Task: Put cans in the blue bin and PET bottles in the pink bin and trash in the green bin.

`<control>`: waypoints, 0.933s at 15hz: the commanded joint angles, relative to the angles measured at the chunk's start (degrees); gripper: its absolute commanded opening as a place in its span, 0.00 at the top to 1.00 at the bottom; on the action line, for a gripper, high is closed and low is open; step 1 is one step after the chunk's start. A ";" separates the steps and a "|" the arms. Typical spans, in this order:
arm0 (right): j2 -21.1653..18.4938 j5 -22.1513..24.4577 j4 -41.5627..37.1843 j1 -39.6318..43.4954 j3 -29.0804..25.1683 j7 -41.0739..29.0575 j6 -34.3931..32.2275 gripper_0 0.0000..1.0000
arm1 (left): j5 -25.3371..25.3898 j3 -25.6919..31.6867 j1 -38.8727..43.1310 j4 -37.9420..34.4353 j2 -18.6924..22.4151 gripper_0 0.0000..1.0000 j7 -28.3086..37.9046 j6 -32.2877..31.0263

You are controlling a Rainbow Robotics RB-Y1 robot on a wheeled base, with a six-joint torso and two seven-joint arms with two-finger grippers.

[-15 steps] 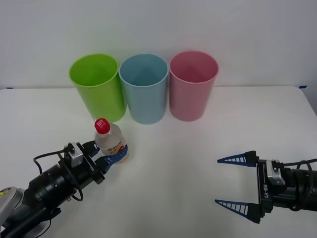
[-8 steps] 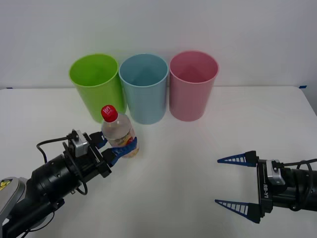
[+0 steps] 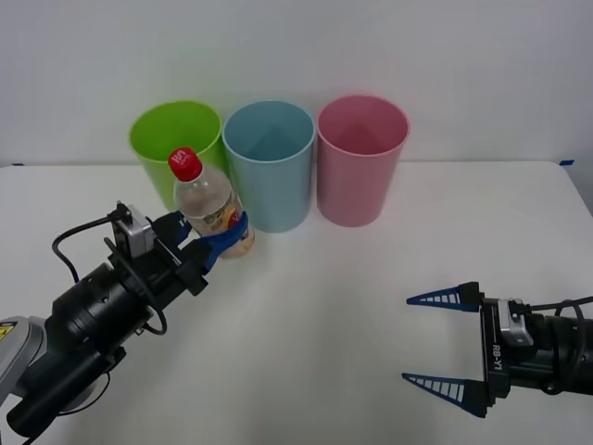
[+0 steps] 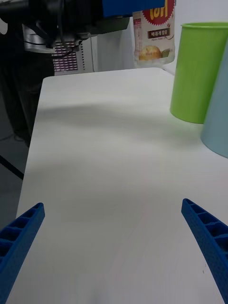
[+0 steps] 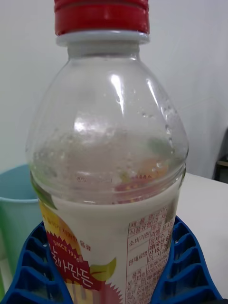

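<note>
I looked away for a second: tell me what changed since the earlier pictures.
The left gripper, still shut on the bottle, raised it and carried it toward the bins, now before the green bin and blue bin. The open right gripper and all bins stayed put.

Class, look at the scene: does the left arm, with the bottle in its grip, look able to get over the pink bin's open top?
Probably yes. The left end effector holds the PET bottle near the green bin; the blue bin stands between it and the pink bin, so it must lift above the rims.
</note>
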 commanded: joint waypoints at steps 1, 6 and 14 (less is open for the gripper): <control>0.00 0.00 0.00 0.00 0.00 0.01 0.00 0.00 | -0.07 -2.06 -2.06 -0.01 0.00 1.00 0.85 1.83; 0.00 0.00 0.00 0.00 0.00 0.01 0.00 0.00 | -1.48 -7.77 -7.86 -0.01 0.00 1.00 1.91 10.18; 0.00 0.00 0.00 0.00 0.00 0.01 0.00 0.00 | -0.16 -15.86 -15.77 -1.77 -0.09 1.00 3.40 24.59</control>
